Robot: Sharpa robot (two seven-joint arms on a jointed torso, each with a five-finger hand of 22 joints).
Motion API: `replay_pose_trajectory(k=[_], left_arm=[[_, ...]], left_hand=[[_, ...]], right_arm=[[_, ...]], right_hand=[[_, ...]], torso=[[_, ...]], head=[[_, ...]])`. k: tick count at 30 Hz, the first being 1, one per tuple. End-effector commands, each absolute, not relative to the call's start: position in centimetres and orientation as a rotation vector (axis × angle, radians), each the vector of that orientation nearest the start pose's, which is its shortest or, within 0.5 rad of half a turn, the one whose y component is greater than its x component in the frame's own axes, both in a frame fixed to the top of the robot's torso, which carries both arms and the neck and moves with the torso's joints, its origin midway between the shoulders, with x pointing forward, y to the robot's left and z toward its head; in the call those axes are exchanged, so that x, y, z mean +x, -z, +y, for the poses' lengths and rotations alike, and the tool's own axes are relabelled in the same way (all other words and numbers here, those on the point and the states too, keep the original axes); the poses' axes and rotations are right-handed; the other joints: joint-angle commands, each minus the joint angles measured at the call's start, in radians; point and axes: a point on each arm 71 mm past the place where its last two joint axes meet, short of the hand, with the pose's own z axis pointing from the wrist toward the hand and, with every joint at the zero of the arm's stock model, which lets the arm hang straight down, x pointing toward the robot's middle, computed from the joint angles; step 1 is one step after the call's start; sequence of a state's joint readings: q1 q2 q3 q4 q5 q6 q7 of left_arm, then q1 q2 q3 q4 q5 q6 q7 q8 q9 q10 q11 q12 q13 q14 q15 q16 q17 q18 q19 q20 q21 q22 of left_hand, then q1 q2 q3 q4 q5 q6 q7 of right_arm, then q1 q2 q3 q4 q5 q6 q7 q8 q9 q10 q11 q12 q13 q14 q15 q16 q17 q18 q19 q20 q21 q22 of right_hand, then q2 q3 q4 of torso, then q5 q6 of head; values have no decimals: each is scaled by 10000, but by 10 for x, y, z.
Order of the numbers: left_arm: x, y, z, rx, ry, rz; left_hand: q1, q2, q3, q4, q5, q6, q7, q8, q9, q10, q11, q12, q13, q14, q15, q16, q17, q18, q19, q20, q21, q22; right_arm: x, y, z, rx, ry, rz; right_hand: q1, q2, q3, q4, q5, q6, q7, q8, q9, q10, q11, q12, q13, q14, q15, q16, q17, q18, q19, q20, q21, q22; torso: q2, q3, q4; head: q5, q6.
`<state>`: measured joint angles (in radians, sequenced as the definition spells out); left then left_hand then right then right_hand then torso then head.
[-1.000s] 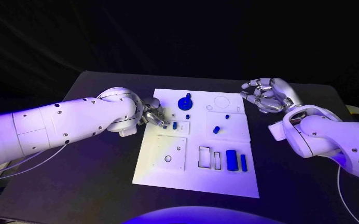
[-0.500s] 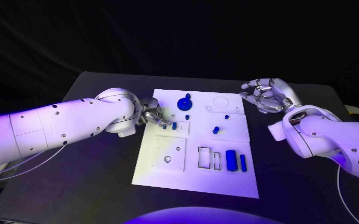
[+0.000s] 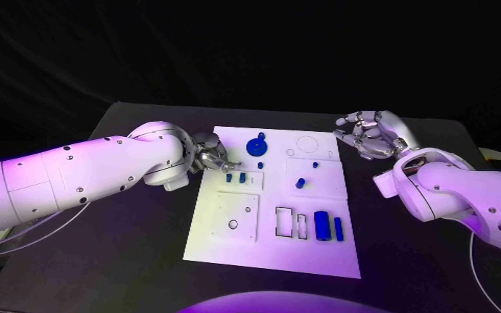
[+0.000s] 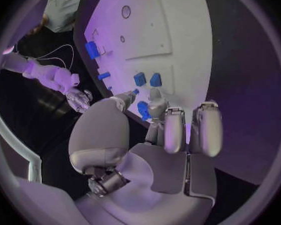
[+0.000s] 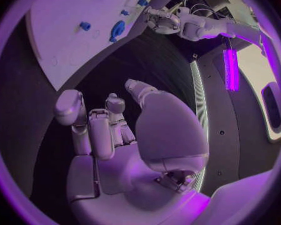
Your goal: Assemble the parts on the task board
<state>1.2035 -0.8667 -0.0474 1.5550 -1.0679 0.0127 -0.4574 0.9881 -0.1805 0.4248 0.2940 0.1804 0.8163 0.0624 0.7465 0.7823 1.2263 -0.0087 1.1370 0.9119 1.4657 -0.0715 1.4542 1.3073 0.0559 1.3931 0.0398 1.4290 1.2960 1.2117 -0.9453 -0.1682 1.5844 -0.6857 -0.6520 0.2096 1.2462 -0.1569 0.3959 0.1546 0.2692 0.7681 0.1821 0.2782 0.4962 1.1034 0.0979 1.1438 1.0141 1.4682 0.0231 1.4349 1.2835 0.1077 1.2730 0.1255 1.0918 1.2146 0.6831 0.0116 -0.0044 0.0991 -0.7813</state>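
Observation:
The white task board (image 3: pixel 313 251) lies mid-table. On it sit two small blue blocks (image 3: pixel 229 178) side by side, a blue gear-shaped part (image 3: pixel 257 145), a tiny blue peg (image 3: pixel 261 164), a short blue piece (image 3: pixel 300 182), and a blue cylinder (image 3: pixel 321 224) beside a blue bar (image 3: pixel 339 228). My left hand (image 3: pixel 214 157) hovers at the board's left edge, just behind the two blocks (image 4: pixel 147 79), with its fingers loosely bent and nothing held; its fingers (image 4: pixel 175 127) are clear of the gear. My right hand (image 3: pixel 371 133) hangs off the board's far right corner, loosely curled and holding nothing.
Empty outlined slots (image 3: pixel 284 220) and a small ring hole (image 3: pixel 233 223) mark the board's near half, and circle outlines (image 3: pixel 309 142) its far right. Bare black table (image 3: pixel 136 255) surrounds the board on both sides. From the right wrist, the board (image 5: pixel 59 30) lies ahead of the fingers.
My left hand has moved only slightly by the two small blocks at the board's left, leaving both blocks in view on the board. The right hand has stayed put.

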Motion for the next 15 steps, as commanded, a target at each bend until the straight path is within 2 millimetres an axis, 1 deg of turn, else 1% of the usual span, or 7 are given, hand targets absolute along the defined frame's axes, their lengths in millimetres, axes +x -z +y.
replay_pose_trajectory(k=[1,2,3,5,6,10,15], left_arm=[[474,208,208,-2986,6827,21017],[475,205,206,-2952,7156,20714],[476,202,203,-2868,7527,20313],[477,197,197,-2560,8178,19494],[478,194,194,-2342,8446,19114],[478,190,182,-1313,9177,17996],[477,190,168,390,9452,17303]], left_hand=[[487,40,5,-12,54,-572,262,-298,-196,-1147,240,-1038,-1367,540,234,-188,1181,284,-726,151,-653,-752],[718,-6,38,-5,54,-778,394,-418,-314,-1828,363,-1643,-2153,375,343,-513,827,394,-1107,236,-1019,-1266],[972,-50,126,-42,64,-1058,528,-574,-424,-2203,477,-1878,-2291,32,448,-1134,201,570,-1747,305,-1607,-2101],[1935,-363,406,20,22,-1549,939,-901,-874,-3143,904,-2555,-2802,-1524,837,-3393,-1925,1115,-3871,655,-3929,-4902],[2357,-439,633,-86,33,-1667,1029,-1016,-1033,-3428,975,-2806,-3000,-2263,907,-4440,-2894,1246,-4432,744,-4645,-5675],[3649,-801,1448,-188,-8,-1596,1134,-1421,-1863,-4038,1148,-3892,-4091,-3133,1064,-5562,-4153,1280,-4382,926,-5458,-6218],[4387,-1041,1705,-426,-95,-1346,1103,-1882,-2695,-4091,1169,-4661,-5069,-3250,1077,-5552,-4521,1274,-4248,939,-5675,-6352]], right_arm=[[462,203,-249,5343,-9652,14855],[462,203,-249,5343,-9650,14854],[463,203,-249,5344,-9646,14853],[463,203,-249,5347,-9640,14852],[463,203,-249,5348,-9638,14853],[463,203,-249,5349,-9637,14857],[463,203,-249,5351,-9644,14873]], right_hand=[[-73,6,10,72,42,-96,-5,38,-9,-58,-18,-37,-8,168,-29,-45,-1,71,-84,-3,-29,-4],[-73,6,10,72,42,-96,-5,38,-9,-58,-18,-37,-8,168,-29,-45,-1,71,-84,-3,-29,-4],[-73,6,10,72,42,-96,-5,38,-9,-58,-18,-37,-8,168,-29,-45,-1,71,-84,-3,-29,-4],[-79,7,8,80,43,-98,-5,43,-10,-57,-18,-35,-9,169,-29,-45,0,73,-89,-3,-43,-12],[-79,7,8,80,43,-98,-5,43,-10,-57,-18,-35,-9,169,-29,-45,0,73,-89,-3,-43,-12],[-79,7,8,80,43,-98,-5,43,-10,-57,-18,-35,-9,169,-29,-45,0,73,-89,-3,-43,-12],[-74,11,12,82,47,-98,-6,50,-11,-65,-20,-40,-20,165,-29,-52,-11,74,-89,-3,-50,-15]], torso=[[1,4,-6],[1,3,-7],[3,3,-3],[5,3,3],[5,2,3],[16,-8,-1],[7,-7,-4]], head=[[-34,34],[-49,42],[-69,54],[-91,62],[-90,65],[-111,84],[-129,85]])
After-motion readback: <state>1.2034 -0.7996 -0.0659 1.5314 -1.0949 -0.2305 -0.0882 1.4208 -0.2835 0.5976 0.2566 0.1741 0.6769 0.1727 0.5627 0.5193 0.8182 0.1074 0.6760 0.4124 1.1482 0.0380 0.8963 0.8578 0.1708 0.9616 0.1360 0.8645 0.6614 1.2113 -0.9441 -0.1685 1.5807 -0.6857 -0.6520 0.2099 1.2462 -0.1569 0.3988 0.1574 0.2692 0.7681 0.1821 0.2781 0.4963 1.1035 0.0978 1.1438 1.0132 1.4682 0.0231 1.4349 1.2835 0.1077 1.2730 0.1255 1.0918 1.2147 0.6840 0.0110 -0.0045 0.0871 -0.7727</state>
